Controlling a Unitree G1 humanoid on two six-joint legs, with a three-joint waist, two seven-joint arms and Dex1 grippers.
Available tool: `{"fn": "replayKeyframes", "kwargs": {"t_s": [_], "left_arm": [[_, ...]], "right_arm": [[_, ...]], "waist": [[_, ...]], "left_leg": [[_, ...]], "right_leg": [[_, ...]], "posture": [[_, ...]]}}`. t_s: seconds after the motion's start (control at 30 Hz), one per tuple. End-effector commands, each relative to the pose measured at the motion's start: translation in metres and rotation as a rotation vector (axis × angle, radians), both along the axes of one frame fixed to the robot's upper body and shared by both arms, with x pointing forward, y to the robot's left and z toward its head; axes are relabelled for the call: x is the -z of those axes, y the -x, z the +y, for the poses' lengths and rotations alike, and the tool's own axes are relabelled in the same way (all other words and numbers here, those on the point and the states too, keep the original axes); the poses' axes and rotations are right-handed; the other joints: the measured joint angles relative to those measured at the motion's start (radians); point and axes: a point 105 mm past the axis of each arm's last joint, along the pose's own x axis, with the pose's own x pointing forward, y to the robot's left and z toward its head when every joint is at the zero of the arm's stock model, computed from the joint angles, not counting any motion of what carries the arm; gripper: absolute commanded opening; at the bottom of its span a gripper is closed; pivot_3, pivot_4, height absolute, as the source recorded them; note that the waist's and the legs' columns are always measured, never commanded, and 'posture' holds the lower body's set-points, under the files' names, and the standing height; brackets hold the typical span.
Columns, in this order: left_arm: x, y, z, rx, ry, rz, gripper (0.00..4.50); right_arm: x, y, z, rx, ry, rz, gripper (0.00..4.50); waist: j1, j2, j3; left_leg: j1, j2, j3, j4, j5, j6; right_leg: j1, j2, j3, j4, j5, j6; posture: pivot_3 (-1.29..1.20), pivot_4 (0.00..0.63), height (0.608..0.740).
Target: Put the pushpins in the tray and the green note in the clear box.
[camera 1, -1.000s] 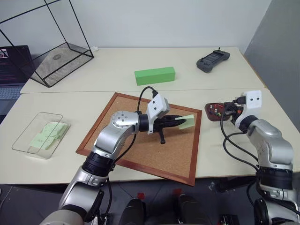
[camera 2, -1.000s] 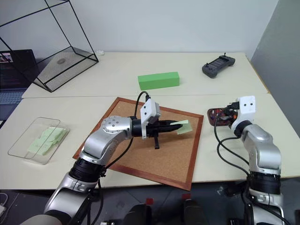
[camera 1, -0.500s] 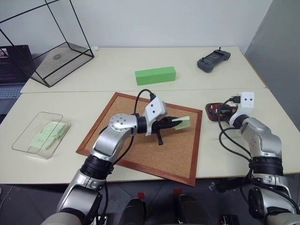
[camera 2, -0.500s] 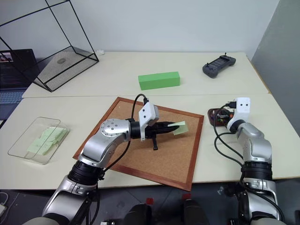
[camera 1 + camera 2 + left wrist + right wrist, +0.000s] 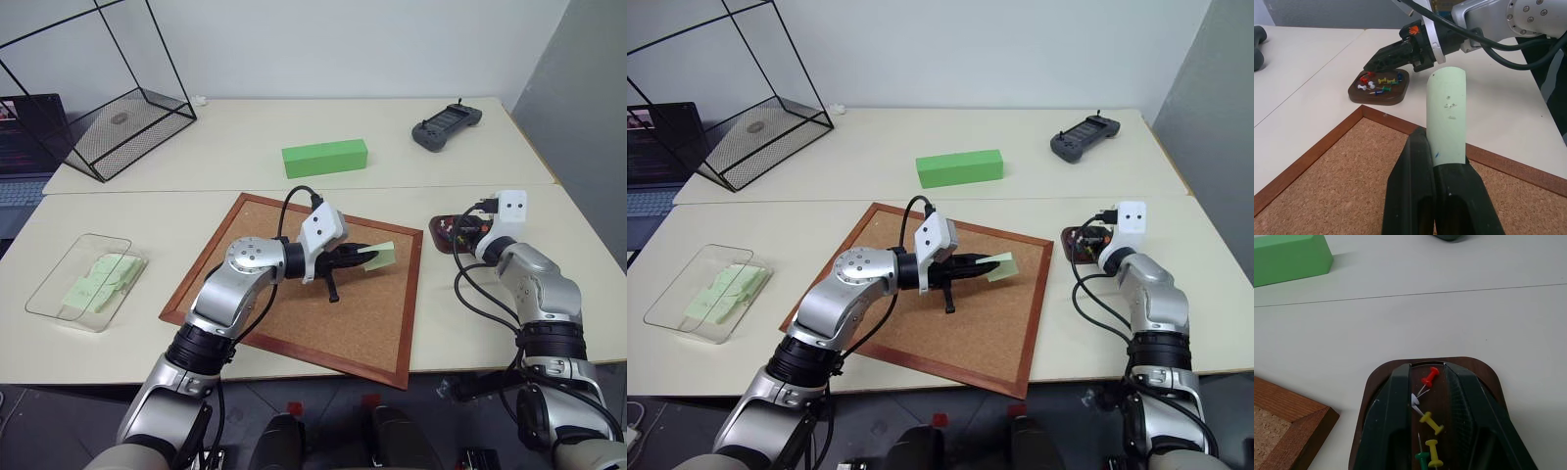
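Two pale tables [image 5: 147,211] pushed together carry everything here, and the biggest piece on them is the black wire-frame cage [image 5: 93,93] at the far left corner, standing upright, a laptop [image 5: 22,147] just beside it. Front and centre lies the wood-framed corkboard [image 5: 294,313]. Over its far right part hangs the left gripper [image 5: 364,252], fingers pinched tight on the green note [image 5: 1446,113], which sticks out past the fingertips and curls; the note is clear of the cork, with small pin holes showing in the paper. No writing can be read on it.

On the left edge sits the clear box [image 5: 49,289], with pale green notes lying inside. Behind the corkboard, a bright green block [image 5: 324,158]; far right at the back, a dark handheld controller [image 5: 446,125].

Now the right side: the tray [image 5: 1359,428], dark reddish-brown, sits just off the corkboard's right corner. The right gripper [image 5: 1426,396] is down over it, fingers a narrow gap apart and holding nothing. In that gap lie pushpins [image 5: 1429,377] — red, white, yellow, green — loose on the tray floor. The left wrist view adds a blue one. No labels or brands readable anywhere.
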Motion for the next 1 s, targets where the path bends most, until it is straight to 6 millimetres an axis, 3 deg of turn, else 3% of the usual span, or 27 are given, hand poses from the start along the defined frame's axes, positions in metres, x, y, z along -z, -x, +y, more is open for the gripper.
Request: {"fn": "replayKeyframes", "kwargs": {"t_s": [0.03,0.23,0.4,0.5,0.6,0.77,1.0], "left_arm": [[-0.013,0.005,-0.001,0.026,0.026,-0.045,0.0],[-0.014,0.004,0.002,0.016,0.025,-0.045,0.0],[-0.016,-0.012,0.031,-0.138,0.063,-0.007,0.0],[-0.025,-0.017,0.057,-0.264,0.104,-0.001,0.0],[-0.032,-0.018,0.08,-0.375,0.117,-0.018,0.0],[-0.032,-0.007,0.15,-0.691,0.158,0.016,0.0],[-0.041,0.004,0.219,-1.077,0.181,-0.098,0.0]], "right_arm": [[-0.017,-0.001,-0.002,0.004,0.013,-0.064,1.1],[-0.026,0.004,0.003,-0.05,0.057,-0.097,1.1],[-0.046,0.034,0.022,-0.205,0.098,-0.164,1.1],[-0.065,0.063,0.056,-0.395,0.112,-0.233,1.1],[-0.074,0.089,0.084,-0.549,0.14,-0.278,1.62],[-0.089,0.14,0.136,-0.852,0.114,-0.363,2.61],[-0.107,0.152,0.17,-1.008,0.035,-0.429,4.4]], "waist": [[0.0,0.0,0.0],[0.0,0.0,0.0],[0.0,0.001,0.001],[-0.003,0.001,0.001],[-0.007,0.001,0.001],[-0.008,0.001,0.001],[0.003,0.0,0.002]], "left_leg": [[0.0,0.0,0.0,0.0,0.0,0.0],[0.0,0.0,0.0,0.0,0.0,0.0],[-0.001,0.001,-0.001,-0.001,0.0,0.0],[-0.001,0.002,-0.002,0.0,0.0,0.0],[-0.001,0.002,-0.002,0.0,0.0,0.0],[0.0,0.003,-0.004,0.0,0.0,0.0],[0.0,0.002,-0.005,0.001,0.0,0.0]], "right_leg": [[0.0,0.0,0.0,0.0,0.0,0.0],[0.0,0.0,0.0,0.0,0.0,0.0],[0.0,0.0,-0.001,0.0,0.0,0.0],[0.0,0.0,-0.001,0.0,0.0,0.0],[0.0,0.0,-0.002,0.0,0.0,0.0],[0.0,0.0,-0.003,-0.001,0.0,0.0],[0.001,-0.001,-0.004,-0.001,0.0,0.0]], "posture": [[0.0,0.15,0.74],[0.0,0.15,0.74],[0.0,0.15,0.74],[0.0,0.15,0.74],[0.0,0.15,0.74],[0.0,0.15,0.74],[0.0,0.15,0.74]]}}
